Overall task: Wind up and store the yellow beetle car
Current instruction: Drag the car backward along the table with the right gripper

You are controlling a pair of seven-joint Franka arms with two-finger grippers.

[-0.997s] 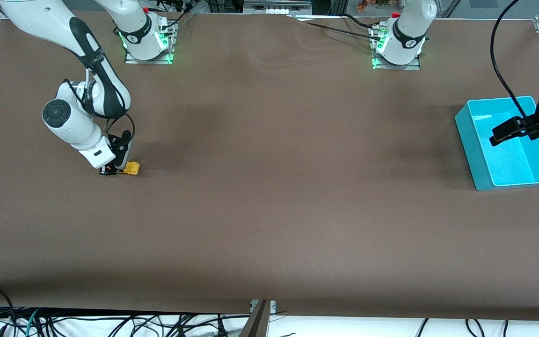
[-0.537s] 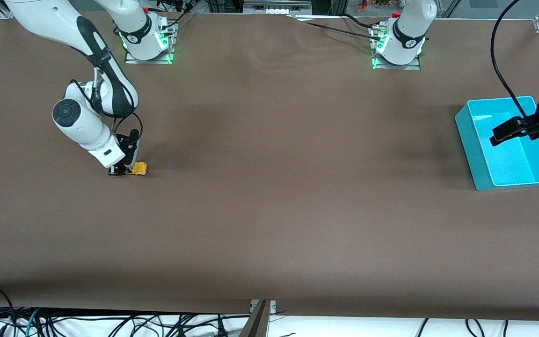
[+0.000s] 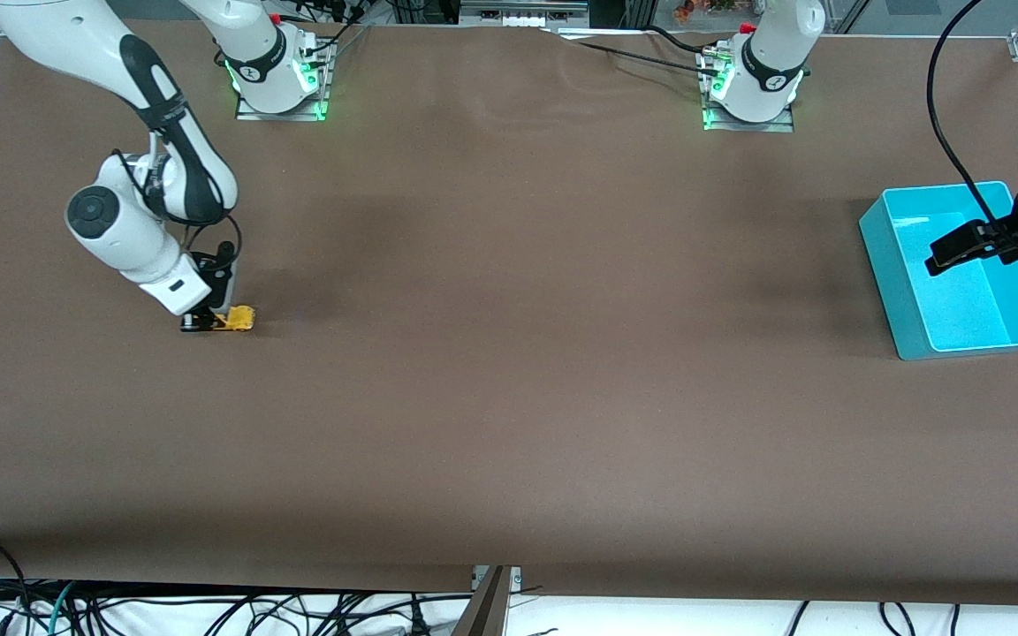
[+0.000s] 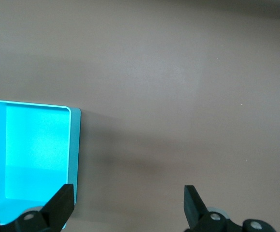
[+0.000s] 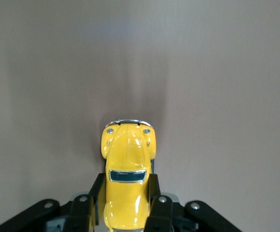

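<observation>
Front view, item one: the right gripper (image 3: 208,322), low at the brown surface (image 3: 509,353) toward the right arm's end, on an arm bent down from its base at the top of the view. Its fingers are clamped on the yellow beetle car (image 3: 238,318), which sits on the surface with most of its body sticking out from the fingers toward the left arm's end of the surface.

Right wrist view, same item close up: the yellow beetle car (image 5: 126,176) is pinched between the two black fingers (image 5: 157,212) at its rear half, dark window and rounded hood upward, chrome bumper and headlights pointing away from the gripper (image 5: 123,215), wheels down on the surface.

Item two, front view: turquoise bin (image 3: 893,274), open-topped, at the left arm's end of the surface, well apart from the car.

Item three: the left gripper (image 3: 951,252), waiting over the bin. In the left wrist view its fingers (image 4: 63,205) stand wide apart, holding nothing, above one wall of the bin (image 4: 73,145) and the bare surface beside it.
</observation>
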